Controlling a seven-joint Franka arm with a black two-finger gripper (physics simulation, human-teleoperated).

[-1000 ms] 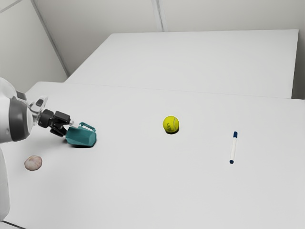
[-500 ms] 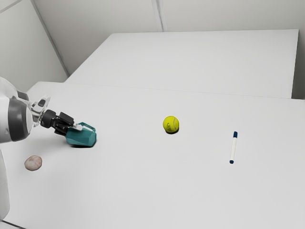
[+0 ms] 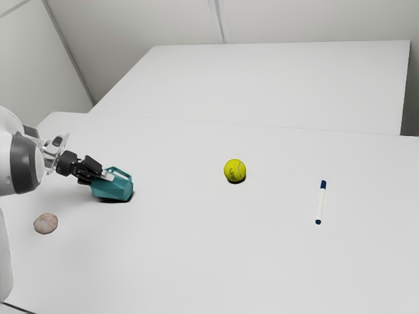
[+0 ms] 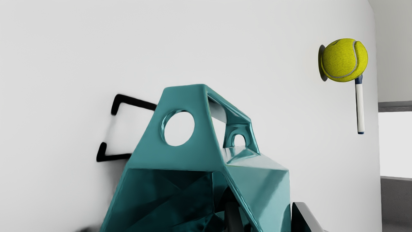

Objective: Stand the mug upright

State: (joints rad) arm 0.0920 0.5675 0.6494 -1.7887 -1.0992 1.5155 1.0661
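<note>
The teal faceted mug lies on its side near the exterior view's left, its mouth toward the hand and its handle upward. My gripper is at the mouth end, shut on the mug's wall. In the wrist view the mug shows its open mouth and pierced handle. There my gripper has one dark finger inside the mouth and the other against the outside, the wall between them. How much of the mug's underside touches the table is hidden.
On the white table, a yellow tennis ball sits toward the middle. A white marker with dark blue ends lies farther toward the exterior view's right. A pale roundish object rests near the arm's base.
The fingers have closed onto the mug's wall since the earliest frame. Since half a second ago, the mug has shifted slightly toward the exterior view's right, its handle end rising a little, together with my hand.
</note>
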